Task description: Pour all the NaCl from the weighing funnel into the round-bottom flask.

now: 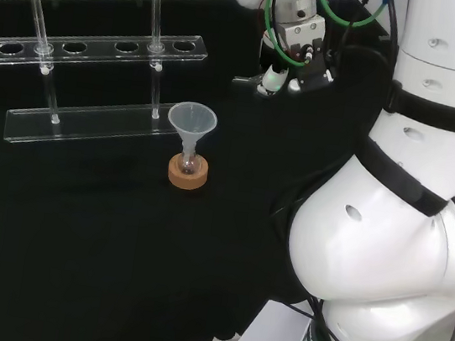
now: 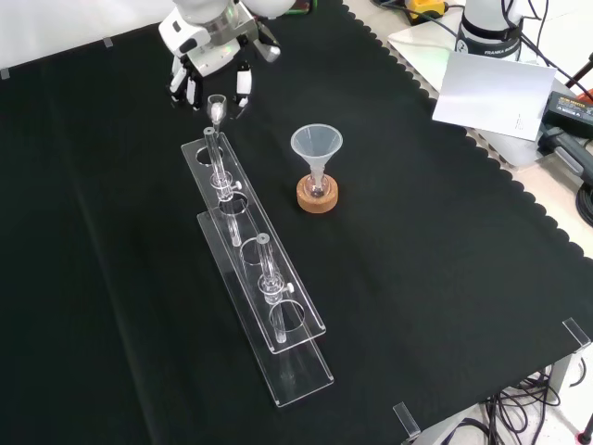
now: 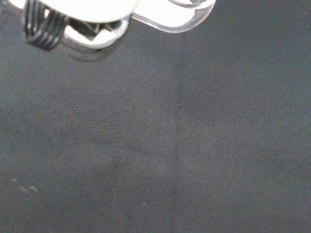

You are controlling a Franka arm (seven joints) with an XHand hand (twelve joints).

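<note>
Flask (image 2: 318, 192) on black cloth (image 2: 445, 278)

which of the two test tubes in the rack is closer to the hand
In the front view, the upper test tube at the rack's top end, just below the hand; the other test tube stands farther down the rack.

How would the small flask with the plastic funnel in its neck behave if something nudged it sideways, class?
Probably top-heavy: the wide funnel stands above the small flask. The cork ring should stop rolling, though it may slide on the cloth.
</note>
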